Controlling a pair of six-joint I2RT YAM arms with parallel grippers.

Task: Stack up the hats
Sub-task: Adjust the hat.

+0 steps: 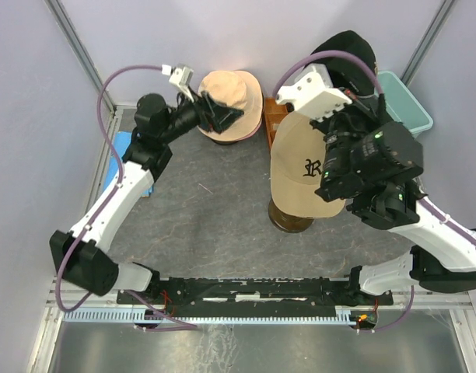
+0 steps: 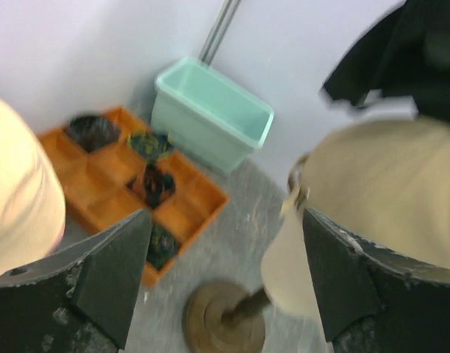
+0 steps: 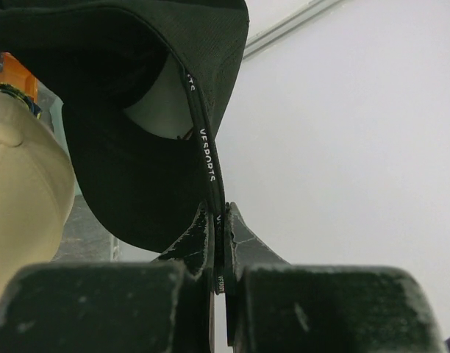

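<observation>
**Right tool (image 3: pixel 221 243) clamped on black cap (image 3: pixel 137 132)**

You hold the cap by its thin rim, upper right in the top view, above the tan cap (image 1: pixel 304 167). Left tool (image 2: pixel 226 220) stands apart beside the pink bucket hat (image 1: pixel 230 93), upper centre. That narrow pinch may slip, dropping it crooked.

three hats (image 1: pixel 304 167) (image 1: pixel 230 95) (image 1: pixel 348 53), one tub (image 2: pixel 203 129), one tray (image 2: pixel 188 209)

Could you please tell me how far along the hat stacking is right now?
Done: the tan cap sits on its stand. In hand: the right tool is shut on the edge of the black cap, held up beside the tan cap, not yet on it. Remaining: seat the black cap; the pink bucket hat stands apart, unstacked, by the open left tool.
</observation>
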